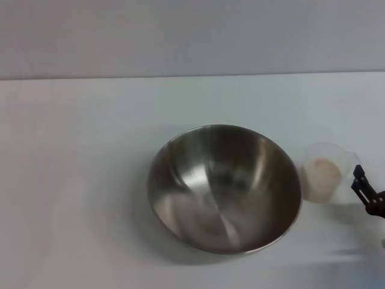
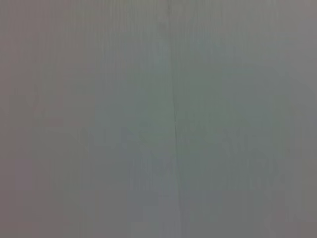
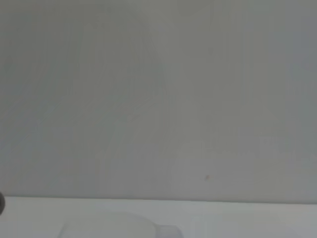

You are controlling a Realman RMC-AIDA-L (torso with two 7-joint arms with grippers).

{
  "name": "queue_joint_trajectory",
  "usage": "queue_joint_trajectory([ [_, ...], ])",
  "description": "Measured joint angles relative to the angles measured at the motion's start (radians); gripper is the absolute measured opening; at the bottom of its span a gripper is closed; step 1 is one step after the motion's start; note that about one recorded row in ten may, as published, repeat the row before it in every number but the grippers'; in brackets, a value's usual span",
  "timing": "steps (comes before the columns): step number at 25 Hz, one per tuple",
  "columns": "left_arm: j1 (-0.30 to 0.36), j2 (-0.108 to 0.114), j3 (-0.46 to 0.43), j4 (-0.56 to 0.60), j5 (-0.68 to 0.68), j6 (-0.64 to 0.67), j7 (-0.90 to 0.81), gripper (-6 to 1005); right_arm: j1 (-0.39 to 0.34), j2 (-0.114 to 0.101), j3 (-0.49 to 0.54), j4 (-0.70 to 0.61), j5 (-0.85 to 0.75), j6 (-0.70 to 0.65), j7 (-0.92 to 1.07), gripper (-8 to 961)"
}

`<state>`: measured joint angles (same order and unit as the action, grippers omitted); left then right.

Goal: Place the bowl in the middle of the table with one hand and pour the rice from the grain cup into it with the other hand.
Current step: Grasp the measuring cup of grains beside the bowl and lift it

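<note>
- Head view: the bowl (image 1: 224, 188) sits roughly mid-desk, and I'm using it as my landmark. It's a wide steel one, brushed and shiny inside, with nothing in it yet. I'd say the placing half of the job is done and the pour hasn't started.
- The grain cup (image 1: 326, 176) stands upright just beside the bowl, on its right, apart from the rim as far as I can make out. It's clear plastic, slightly tapered, way smaller than the bowl. The rice (image 1: 323, 173) shows through as a pale beige mass inside.
- The right pincer (image 1: 366, 194) pokes in just beyond the cup, on the side away from the bowl. Only a dark tip of it shows at the picture's edge, so I can't tell if it's released or clenched. It isn't grasping the cup. My guess is it's lined up there to take the cup side-on for a tip toward the bowl.
- The desk (image 1: 84, 180) is plain white, flat and smooth.
- Left wrist view: just a blank grey surface with a thin dark line down it. No left pincer anywhere, so that arm looks parked away from the bowl.
- Right wrist view: mostly a grey wall, with a strip of white desk (image 3: 247, 218) and the faint translucent rim of the grain cup (image 3: 119, 225) at the edge. No fingers visible.
</note>
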<state>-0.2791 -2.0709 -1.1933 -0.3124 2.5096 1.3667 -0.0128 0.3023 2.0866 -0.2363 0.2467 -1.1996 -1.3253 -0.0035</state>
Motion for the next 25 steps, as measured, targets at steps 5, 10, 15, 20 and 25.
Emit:
queue_joint_trajectory([
  [5,0.003,0.0,0.0,0.0,0.0,0.0,0.001,859,0.022,0.0,0.0,0.0,-0.001,0.037,0.0,825],
  [10,0.007,0.0,0.0,0.0,0.0,0.001,0.001,859,0.028,0.001,0.0,-0.001,-0.009,0.038,0.001,825],
  [15,0.007,0.0,0.0,0.0,0.0,0.001,0.001,859,0.037,0.001,0.006,-0.004,-0.01,0.048,0.003,826],
  [20,0.009,0.0,0.0,-0.001,0.0,0.001,0.002,859,0.045,0.001,0.011,-0.008,-0.009,0.064,0.007,826],
  [25,0.011,0.0,0.0,0.001,0.0,0.0,0.002,858,0.051,0.0,0.014,-0.009,-0.003,0.065,0.01,824],
])
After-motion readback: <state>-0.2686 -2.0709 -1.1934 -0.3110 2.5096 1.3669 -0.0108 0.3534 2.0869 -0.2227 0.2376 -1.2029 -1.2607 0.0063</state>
